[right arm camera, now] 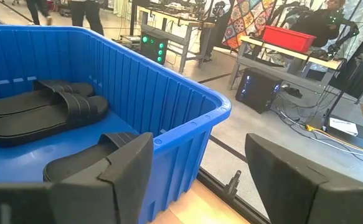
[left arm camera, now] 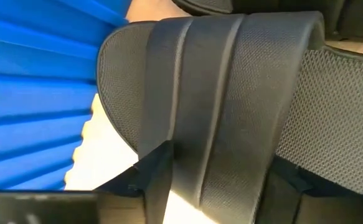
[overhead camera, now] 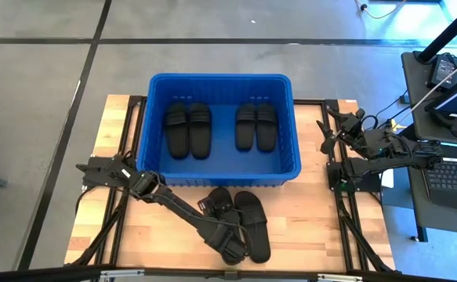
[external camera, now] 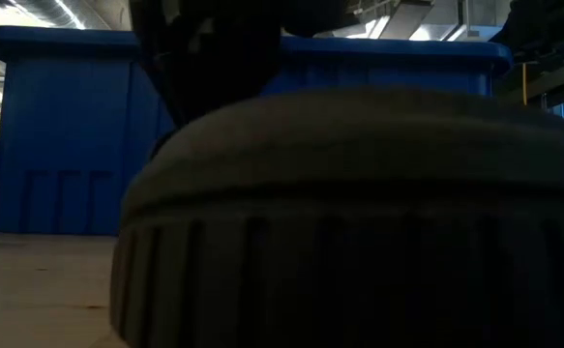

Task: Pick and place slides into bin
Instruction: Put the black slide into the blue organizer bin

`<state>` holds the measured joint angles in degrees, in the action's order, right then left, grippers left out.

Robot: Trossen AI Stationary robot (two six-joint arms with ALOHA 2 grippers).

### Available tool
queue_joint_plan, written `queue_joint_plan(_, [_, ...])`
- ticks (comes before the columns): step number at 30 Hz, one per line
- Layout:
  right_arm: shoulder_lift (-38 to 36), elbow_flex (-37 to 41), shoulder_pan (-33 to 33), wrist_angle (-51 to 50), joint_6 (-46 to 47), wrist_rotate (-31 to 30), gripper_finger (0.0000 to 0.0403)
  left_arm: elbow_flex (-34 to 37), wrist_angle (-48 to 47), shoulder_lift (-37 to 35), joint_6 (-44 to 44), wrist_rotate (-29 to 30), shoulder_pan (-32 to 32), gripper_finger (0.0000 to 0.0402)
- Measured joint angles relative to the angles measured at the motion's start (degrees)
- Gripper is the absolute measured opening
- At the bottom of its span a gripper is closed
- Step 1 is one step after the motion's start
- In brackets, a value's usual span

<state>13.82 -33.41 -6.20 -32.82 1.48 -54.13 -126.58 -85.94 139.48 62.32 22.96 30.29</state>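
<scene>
L hand [overhead camera: 226, 227] over slide [overhead camera: 253, 225] strap

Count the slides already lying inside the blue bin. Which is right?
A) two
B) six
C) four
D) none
C: the high view shows two pairs of slides lying flat on the floor of the bin, with the other two slides on the table in front of it.

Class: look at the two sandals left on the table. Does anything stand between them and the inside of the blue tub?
Only the tub's own near wall. The two sandals lie just outside it, and the left tool is at them, so they must go up over the rim.
</scene>
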Motion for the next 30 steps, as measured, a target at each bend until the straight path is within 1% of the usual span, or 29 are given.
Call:
queue_joint_plan(3, [0.0,0.0,0.0,0.0,0.0,0.0,0.0255,0.0,-0.2,0.0,-0.1,0.1,0.0,0.0139])
queue_joint_plan(8, [0.0,0.0,0.0,0.0,0.0,0.0,0.0255,0.0,-0.2,0.0,-0.1,0.3,0.2,0.0061])
queue_joint_plan(11, [0.0,0.0,0.0,0.0,0.0,0.0,0.0255,-0.2,-0.4,-0.1,-1.8,0.0,0.5,0.0017])
queue_joint_plan(13, [0.0,0.0,0.0,0.0,0.0,0.0,0.0255,-0.8,-1.1,-0.3,-2.8,-0.6,0.7,0.0011])
queue_joint_plan(15, [0.0,0.0,0.0,0.0,0.0,0.0,0.0255,-2.6,-1.9,-0.2,-2.9,-1.7,0.8,0.0014])
queue_joint_plan(17, [0.0,0.0,0.0,0.0,0.0,0.0,0.0255,-6.2,-4.3,-0.2,-3.6,-4.1,1.2,0.0012])
queue_joint_plan(19, [0.0,0.0,0.0,0.0,0.0,0.0,0.0255,-8.6,-3.4,-0.9,-6.2,-6.8,1.6,0.0007])
queue_joint_plan(21, [0.0,0.0,0.0,0.0,0.0,0.0,0.0255,-7.0,-0.7,-3.8,-7.3,-8.2,2.2,0.0008])
queue_joint_plan(23, [0.0,0.0,0.0,0.0,0.0,0.2,0.0255,-7.6,-1.5,-5.9,-7.4,-9.8,2.6,0.0009])
queue_joint_plan(27, [0.0,0.0,0.0,0.0,0.0,0.3,0.0255,-8.1,-1.5,-11.8,-8.1,-10.4,3.8,0.0006])
queue_joint_plan(29, [0.0,0.0,0.0,0.0,0.0,0.3,0.0255,-8.1,-1.4,-15.0,-8.3,-9.4,4.3,0.0006])
queue_joint_plan(30, [0.0,0.0,0.0,0.0,0.0,0.3,0.0255,-8.1,-1.4,-16.6,-8.7,-8.0,4.6,0.0007])
